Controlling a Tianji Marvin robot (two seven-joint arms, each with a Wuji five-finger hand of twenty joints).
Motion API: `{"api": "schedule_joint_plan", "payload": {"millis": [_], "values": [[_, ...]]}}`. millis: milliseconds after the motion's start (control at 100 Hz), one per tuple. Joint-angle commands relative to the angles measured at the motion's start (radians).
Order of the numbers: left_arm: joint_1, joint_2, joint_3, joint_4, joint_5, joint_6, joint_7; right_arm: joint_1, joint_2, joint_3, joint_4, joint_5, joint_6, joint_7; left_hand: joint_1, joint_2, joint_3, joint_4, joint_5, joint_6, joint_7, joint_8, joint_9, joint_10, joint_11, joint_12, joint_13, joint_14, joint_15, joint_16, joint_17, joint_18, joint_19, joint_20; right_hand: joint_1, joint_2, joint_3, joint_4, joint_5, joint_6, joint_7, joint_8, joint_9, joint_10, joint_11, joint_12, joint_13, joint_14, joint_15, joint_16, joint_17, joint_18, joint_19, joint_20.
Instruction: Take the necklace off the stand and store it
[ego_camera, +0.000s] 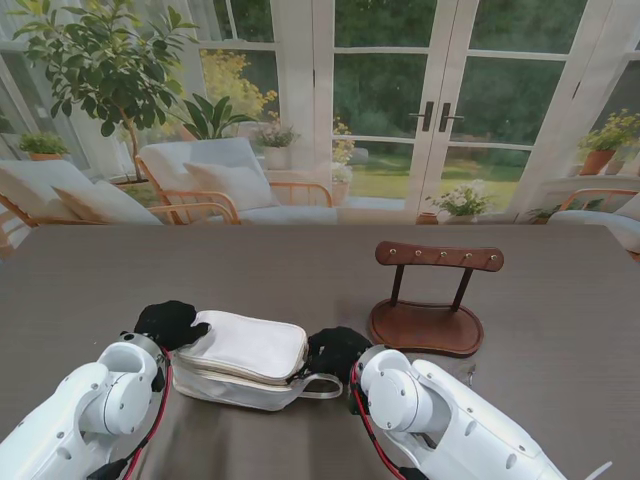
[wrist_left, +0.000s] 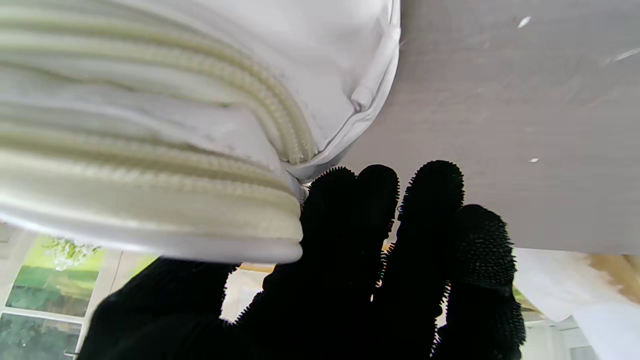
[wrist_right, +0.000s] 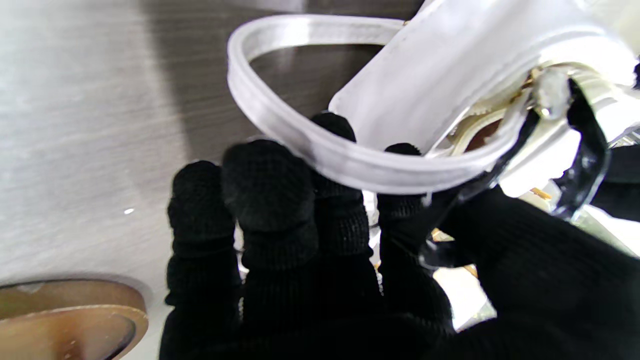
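Looking for the necklace, none is seen on the wooden stand; it is judged to lie inside the white pouch, though that cannot be confirmed. Left of the stand, the pouch rests on the bench. The right hand is clamped on the zipper pull at the pouch's loop strap; the left hand braces the far end, grip unclear. A slipped pull or dragged pouch is the risk.
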Motion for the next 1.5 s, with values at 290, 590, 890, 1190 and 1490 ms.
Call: {"api": "schedule_joint_plan", "payload": {"millis": [290, 590, 890, 1190, 1490], "values": [[0.0, 0.001, -0.021, -0.05, 0.078, -0.066, -0.016, -0.013, -0.003, -0.012, -0.01, 0.008, -0.01, 0.018, -0.163, 0.006, -0.126, 0.068, -0.116, 0.01, -0.22, -0.148, -0.116, -0.004, -0.102, -0.073, -0.104, 0.034, -0.088, -0.014, -0.089, -0.018, -0.078, 0.003, 0.011, 0.013, 0.005, 0.003, -0.008, -0.021, -0.009, 0.002, 0.033, -0.016, 0.002, 0.016, 0.031, -0.039, 0.014, -0.001, 0.261, -0.025, 0.06, -0.005], [0.027, -0.006, -0.055, -0.11, 0.084, -0.127, 0.051, 0.003, -0.009, -0.022, 0.012, 0.026, 0.004, 0.019, -0.106, 0.059, -0.453, 0.103, -0.268, 0.049, -0.31, -0.28, -0.243, 0.034, -0.23, -0.255, -0.264, 0.037, -0.302, -0.129, -0.216, -0.027, -0.294, -0.05, 0.011, 0.013, 0.006, 0.003, -0.008, -0.015, -0.009, 0.002, 0.033, -0.016, 0.003, 0.015, 0.031, -0.04, 0.014, -0.001, 0.26, -0.022, 0.061, -0.005], [-0.077, 0.01, 0.091, -0.083, 0.012, -0.33, -0.034, 0.011, -0.014, -0.03, 0.023, 0.032, 0.005, 0.011, -0.088, -0.007, -0.432, 0.108, -0.336, 0.03, -0.333, -0.29, -0.352, -0.026, -0.257, -0.286, -0.395, -0.049, -0.406, -0.179, -0.329, -0.133, -0.496, -0.084, 0.011, 0.012, 0.008, 0.004, -0.005, -0.013, -0.008, 0.001, 0.033, -0.016, 0.003, 0.015, 0.031, -0.041, 0.014, -0.002, 0.261, -0.024, 0.062, -0.006], [-0.142, 0.032, 0.225, -0.05, 0.136, -0.336, -0.097, 0.018, -0.019, -0.027, 0.033, 0.038, 0.007, 0.0, -0.215, -0.121, -0.164, 0.076, -0.426, 0.085, -0.367, -0.338, -0.432, -0.029, -0.273, -0.302, -0.458, -0.075, -0.447, -0.194, -0.359, -0.175, -0.603, -0.066, 0.011, 0.009, 0.01, 0.004, -0.004, -0.011, -0.009, 0.001, 0.034, -0.014, 0.003, 0.015, 0.031, -0.038, 0.016, -0.001, 0.261, -0.023, 0.062, -0.006], [-0.176, 0.049, 0.317, -0.005, 0.21, -0.322, -0.157, 0.021, -0.022, -0.016, 0.033, 0.048, 0.012, -0.005, -0.246, -0.154, -0.08, 0.064, -0.488, 0.112, -0.392, -0.377, -0.483, -0.027, -0.285, -0.309, -0.494, -0.097, -0.465, -0.198, -0.379, -0.195, -0.663, -0.073, 0.009, 0.005, 0.016, 0.005, 0.0, -0.003, -0.008, 0.001, 0.033, -0.012, 0.002, 0.014, 0.03, -0.038, 0.015, -0.002, 0.261, -0.021, 0.062, -0.007]]}}
